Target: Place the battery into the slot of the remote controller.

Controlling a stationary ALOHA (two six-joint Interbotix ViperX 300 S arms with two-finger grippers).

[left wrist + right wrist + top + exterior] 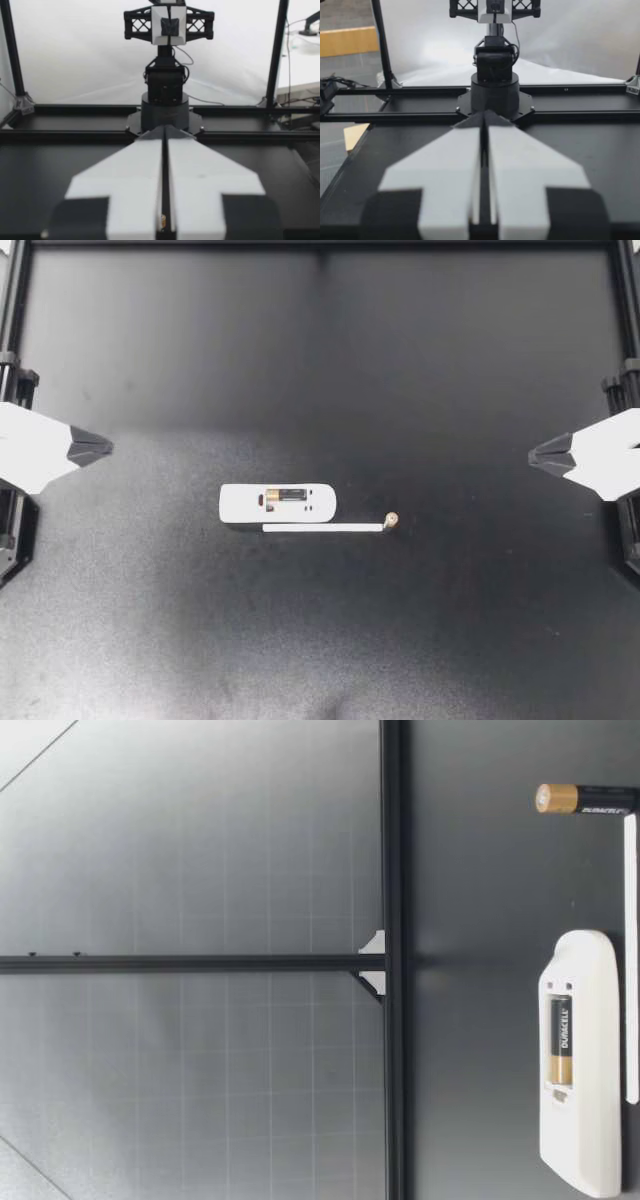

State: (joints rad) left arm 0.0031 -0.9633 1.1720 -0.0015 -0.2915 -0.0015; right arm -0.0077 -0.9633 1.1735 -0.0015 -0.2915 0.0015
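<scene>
The white remote controller [278,503] lies at the table's middle with its back up. One battery [290,495] sits in its open slot, also plain in the low view as the seated battery [561,1040] inside the remote [580,1130]. A second battery [391,521] stands upright just right of it, gold end up, and shows as the loose battery [585,798] in the low view. My left gripper [100,448] is shut at the left edge, far from both. My right gripper [535,455] is shut at the right edge. Both wrist views show empty, closed grippers [165,131] [485,115].
A thin white cover strip [322,527] lies along the remote's near side, reaching almost to the loose battery; the strip [631,960] also shows in the low view. A black frame [320,245] borders the dark table.
</scene>
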